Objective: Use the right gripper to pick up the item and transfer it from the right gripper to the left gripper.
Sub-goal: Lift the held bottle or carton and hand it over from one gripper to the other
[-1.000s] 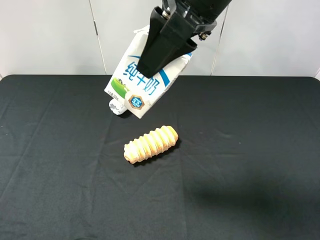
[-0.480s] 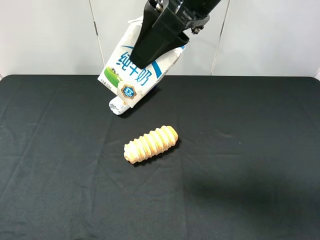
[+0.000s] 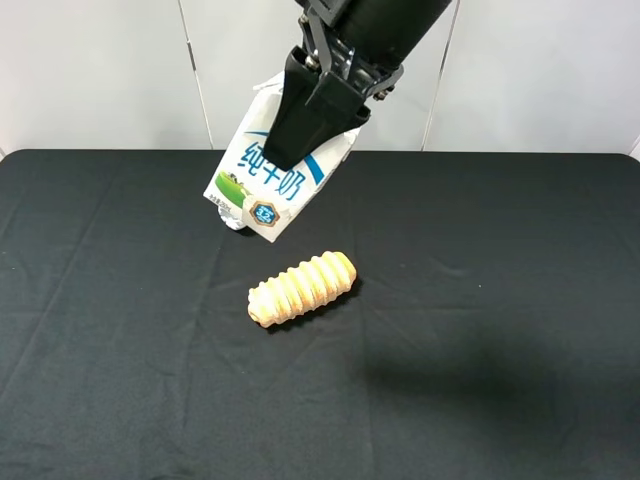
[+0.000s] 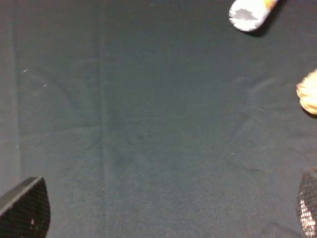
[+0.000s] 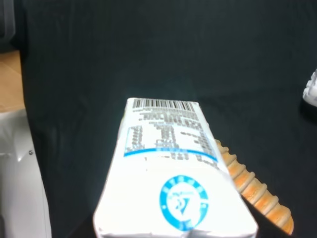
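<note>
The item, a white milk carton [image 3: 268, 183] with blue lettering and green at its base, hangs tilted in the air above the back of the table. My right gripper [image 3: 306, 135] is shut on its upper part. In the right wrist view the carton [image 5: 171, 168] fills the lower middle, barcode end away from the camera. My left gripper [image 4: 166, 213] is open and empty over bare black cloth; only its two fingertips [image 4: 26, 213] show. It is out of the exterior high view.
A ridged orange-tan roll [image 3: 302, 288] lies mid-table, also in the right wrist view [image 5: 252, 191] and the left wrist view [image 4: 309, 91]. A white bottle [image 3: 229, 215] lies partly hidden behind the carton, and shows in the left wrist view [image 4: 247, 12]. Black cloth [image 3: 480, 340] covers the table.
My right gripper with the carton moved left and up, then came down a little and slightly right. The roll and bottle have not moved.
</note>
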Available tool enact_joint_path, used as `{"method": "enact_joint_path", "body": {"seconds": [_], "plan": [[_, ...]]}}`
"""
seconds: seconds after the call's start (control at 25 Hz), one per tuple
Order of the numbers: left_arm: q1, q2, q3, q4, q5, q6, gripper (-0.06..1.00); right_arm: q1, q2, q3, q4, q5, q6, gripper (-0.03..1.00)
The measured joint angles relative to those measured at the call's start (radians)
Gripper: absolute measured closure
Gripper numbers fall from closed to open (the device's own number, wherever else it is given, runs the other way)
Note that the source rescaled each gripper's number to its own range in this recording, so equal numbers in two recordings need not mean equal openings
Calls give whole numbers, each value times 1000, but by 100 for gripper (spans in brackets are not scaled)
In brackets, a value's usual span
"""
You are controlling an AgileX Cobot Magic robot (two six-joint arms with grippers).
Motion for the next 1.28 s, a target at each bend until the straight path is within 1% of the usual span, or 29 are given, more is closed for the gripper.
{"method": "enact_joint_path", "body": {"seconds": [0.16, 0.36, 0.48, 0.52, 0.64, 0.72, 0.8, 0.84, 0.88, 0.92, 0.96, 1.16, 1.2, 1.28], "plan": [[0, 43, -28, -41, -1, 80, -6, -40, 0, 0, 27, 14, -12, 94], [0, 218, -103, -47, -25, 196, -6, -87, 0, 0, 53, 46, -46, 94], [0, 337, -158, -66, -42, 254, -6, -95, 0, 0, 76, 60, -78, 94], [0, 337, -158, -66, -42, 254, -6, -96, 0, 0, 80, 61, -88, 94], [-7, 433, -203, -89, -69, 302, -6, -98, 0, 0, 86, 62, -124, 94], [-37, 481, -219, -92, -93, 325, -6, -98, 0, 0, 86, 62, -142, 94], [-83, 527, -236, -94, -111, 353, -6, -98, 0, 0, 88, 65, -162, 94], [-117, 558, -246, -95, -117, 368, -6, -98, 0, 0, 92, 68, -172, 94], [-175, 608, -266, -95, -127, 385, -6, -98, 0, 0, 96, 70, -183, 94], [-206, 644, -278, -95, -131, 388, -6, -98, 0, 0, 101, 71, -192, 94], [-206, 644, -278, -95, -131, 388, -6, -98, 0, 0, 110, 72, -202, 94], [-349, 786, -330, -95, -188, 409, -6, -98, 0, 0, 153, 76, -250, 94], [-391, 837, -347, -96, -214, 421, -6, -98, 0, 0, 157, 76, -258, 94], [-434, 888, -363, -99, -247, 427, -6, -98, 0, 0, 160, 76, -271, 94]]}}
